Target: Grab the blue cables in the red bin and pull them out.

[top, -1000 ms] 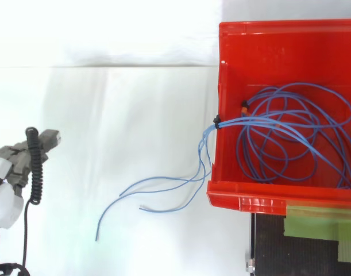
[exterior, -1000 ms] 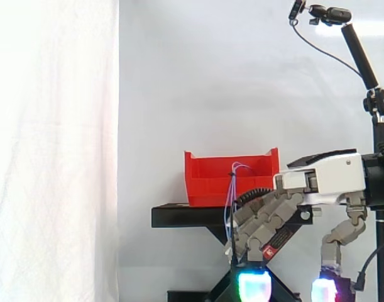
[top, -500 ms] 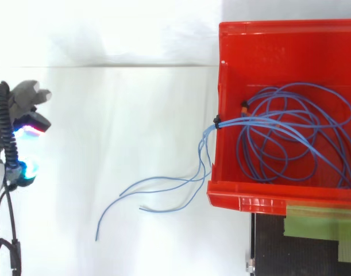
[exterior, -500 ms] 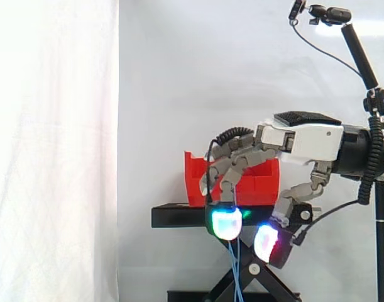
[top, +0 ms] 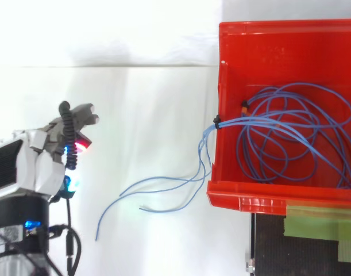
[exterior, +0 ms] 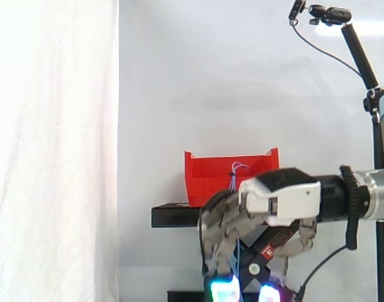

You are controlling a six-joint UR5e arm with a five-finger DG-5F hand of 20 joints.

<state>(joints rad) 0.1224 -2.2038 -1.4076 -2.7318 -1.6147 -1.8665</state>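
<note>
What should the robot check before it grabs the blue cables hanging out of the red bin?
1. Hand free to grab: ok. The hand is open and holds nothing.
2. Hand at the cables: not ok. In the top view it sits apart from the blue cables, toward the view's left of their loose ends.
3. Loose ends reachable: ok. They hang over the wall of the red bin, outside it.
4. Cables pulled out: not ok. The coils lie inside the bin.
5. Bin supported: ok. It rests on the black stand.
6. Coils free of knots: cannot tell.
</note>
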